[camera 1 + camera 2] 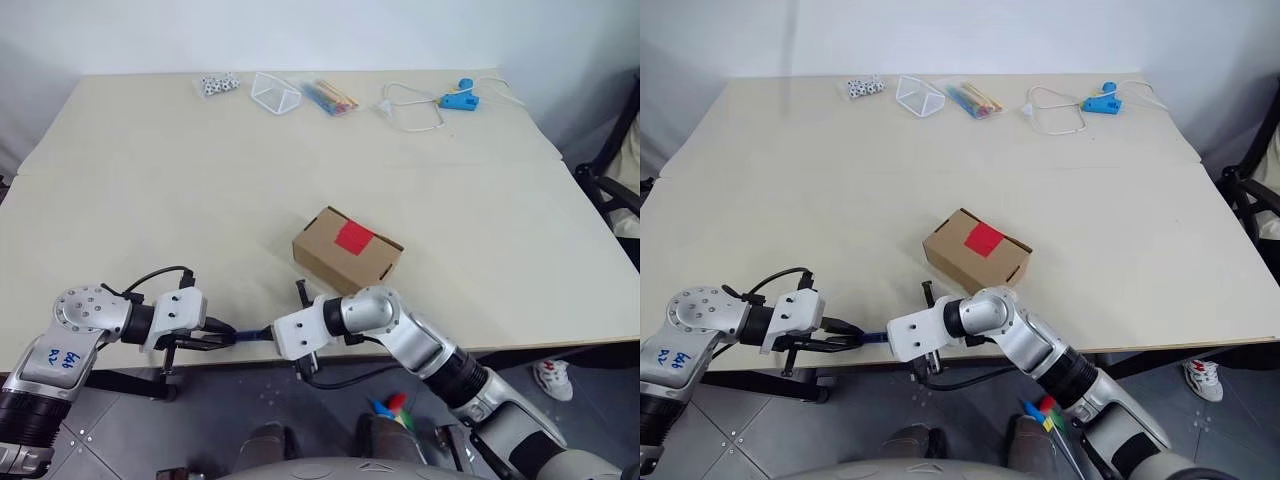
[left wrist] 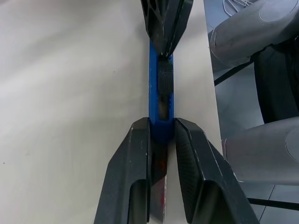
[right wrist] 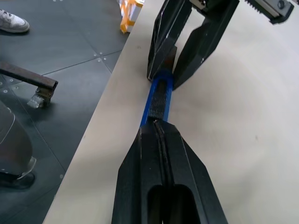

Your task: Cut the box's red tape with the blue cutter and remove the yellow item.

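The brown cardboard box (image 1: pixel 345 258) sits closed near the middle of the table, a red tape (image 1: pixel 353 237) square across its top seam. In front of it, over the table's front edge, my left gripper holds the slim blue cutter (image 1: pixel 250 335), with my right gripper's closed tips against it. My left gripper (image 1: pixel 225 337) is shut on one end of the blue cutter (image 2: pixel 161 93), and my right gripper (image 1: pixel 268 333) is shut with its tips at the cutter's black slider, fingertips facing each other. In the right wrist view, the cutter (image 3: pixel 158 100) runs from my right gripper (image 3: pixel 156 126) to the left gripper (image 3: pixel 166 77). The yellow item is hidden.
Along the table's far edge lie small dice (image 1: pixel 217 86), a clear plastic container (image 1: pixel 277 93), a bundle of coloured sticks (image 1: pixel 330 97) and a light-blue gadget (image 1: pixel 459 98) with white cable (image 1: pixel 410 110). A dark chair (image 1: pixel 612 190) stands at the right.
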Controlling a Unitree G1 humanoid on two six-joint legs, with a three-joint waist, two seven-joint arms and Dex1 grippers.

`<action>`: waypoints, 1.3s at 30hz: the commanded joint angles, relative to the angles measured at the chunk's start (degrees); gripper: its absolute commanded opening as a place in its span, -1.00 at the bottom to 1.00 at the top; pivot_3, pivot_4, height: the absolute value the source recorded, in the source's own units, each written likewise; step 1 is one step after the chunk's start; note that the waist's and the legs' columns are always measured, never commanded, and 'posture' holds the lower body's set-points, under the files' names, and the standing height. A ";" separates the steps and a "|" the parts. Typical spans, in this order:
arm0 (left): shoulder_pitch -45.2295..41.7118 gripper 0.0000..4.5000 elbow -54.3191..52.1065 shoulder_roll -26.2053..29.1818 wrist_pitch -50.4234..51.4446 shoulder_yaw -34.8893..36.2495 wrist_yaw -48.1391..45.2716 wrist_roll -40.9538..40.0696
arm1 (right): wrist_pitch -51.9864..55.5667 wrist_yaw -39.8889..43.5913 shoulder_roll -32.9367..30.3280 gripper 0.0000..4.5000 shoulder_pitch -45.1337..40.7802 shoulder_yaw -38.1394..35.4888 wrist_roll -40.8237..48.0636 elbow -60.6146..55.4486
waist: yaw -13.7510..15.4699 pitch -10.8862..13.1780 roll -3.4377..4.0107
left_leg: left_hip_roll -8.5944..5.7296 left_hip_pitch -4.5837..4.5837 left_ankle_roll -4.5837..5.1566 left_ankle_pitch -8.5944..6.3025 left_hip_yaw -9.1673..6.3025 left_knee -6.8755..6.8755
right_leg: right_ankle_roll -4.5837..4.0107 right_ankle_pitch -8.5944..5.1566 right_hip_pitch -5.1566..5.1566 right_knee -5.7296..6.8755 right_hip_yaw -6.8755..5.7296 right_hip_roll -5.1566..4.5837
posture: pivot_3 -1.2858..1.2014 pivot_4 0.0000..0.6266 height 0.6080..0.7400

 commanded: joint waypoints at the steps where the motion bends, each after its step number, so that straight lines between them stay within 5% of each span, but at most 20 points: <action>1: 0.37 -0.65 -0.75 -0.49 0.35 -1.56 0.47 1.04 | -0.13 -0.15 1.22 -0.99 -0.76 0.47 -0.19 0.69 | 0.00 0.00 0.00 | 0.00 0.00 0.00 0.00 0.00 0.00 | 0.00 0.00 0.00 0.00 0.00 0.00 | 0.03 -0.52 1.00; 8: -0.44 -0.65 2.06 -1.52 -1.24 1.24 2.00 0.00 | 15.50 2.20 0.34 -0.99 -1.53 -10.27 10.92 -11.78 | 0.44 0.03 0.04 | 0.00 -0.04 0.00 0.01 -0.02 0.00 | 0.00 0.00 -0.01 -0.02 0.00 -0.01 | 0.03 -0.52 1.00; 12: -1.07 -0.65 5.29 -1.58 -4.17 5.26 2.49 -2.30 | 34.67 3.66 -2.72 -0.92 -4.52 -20.85 22.99 -22.72 | 0.42 0.04 0.06 | 0.03 -0.07 0.00 0.00 -0.05 0.00 | 0.00 0.00 -0.03 -0.02 -0.02 0.01 | 0.03 -0.52 1.00; 17: -1.99 -0.65 7.42 -1.77 -6.32 7.38 2.46 -3.31 | 47.36 2.51 -6.49 -0.28 -8.12 -26.27 31.45 -27.17 | 0.35 0.04 0.05 | 0.03 -0.11 0.01 -0.01 -0.06 -0.06 | 0.00 0.00 -0.10 -0.06 -0.04 0.01 | 0.03 -0.52 1.00; 21: -9.84 -0.65 14.22 -3.19 -12.94 12.82 6.69 -4.99 | 66.97 -2.30 -10.89 0.34 -19.72 -36.79 37.68 -20.97 | 0.52 0.07 0.07 | 0.00 -0.39 0.03 0.01 0.04 -0.01 | -0.03 0.02 -0.45 0.01 0.01 -0.02 | 0.03 -0.52 1.00; 25: -17.89 -0.65 19.15 -4.92 -16.95 13.49 7.42 -5.17 | 72.72 -4.42 -14.33 0.98 -27.70 -36.10 38.38 -12.86 | 0.54 0.02 0.00 | -0.05 -0.41 0.04 0.03 0.02 -0.05 | -0.04 0.04 -0.58 0.23 -0.03 -0.07 | 0.03 -0.52 1.00; 33: -26.24 -0.65 24.28 -9.84 -20.47 11.14 4.97 -5.72 | 80.10 -9.25 -10.03 0.98 -42.38 -40.57 41.93 6.36 | -0.85 0.02 0.00 | -0.06 -0.52 0.05 0.01 0.66 -0.22 | -0.01 0.05 -0.80 0.22 -0.10 -0.08 | 0.03 -0.52 1.00; 39: -29.56 -0.65 25.95 -13.70 -21.44 8.95 4.06 -5.50 | 80.03 -8.24 -8.42 0.98 -45.27 -38.89 43.85 13.11 | -0.84 0.01 -0.02 | -0.07 -0.55 0.05 0.01 0.66 -0.17 | -0.01 0.05 -0.78 0.21 -0.10 -0.08 | 0.03 -0.52 1.00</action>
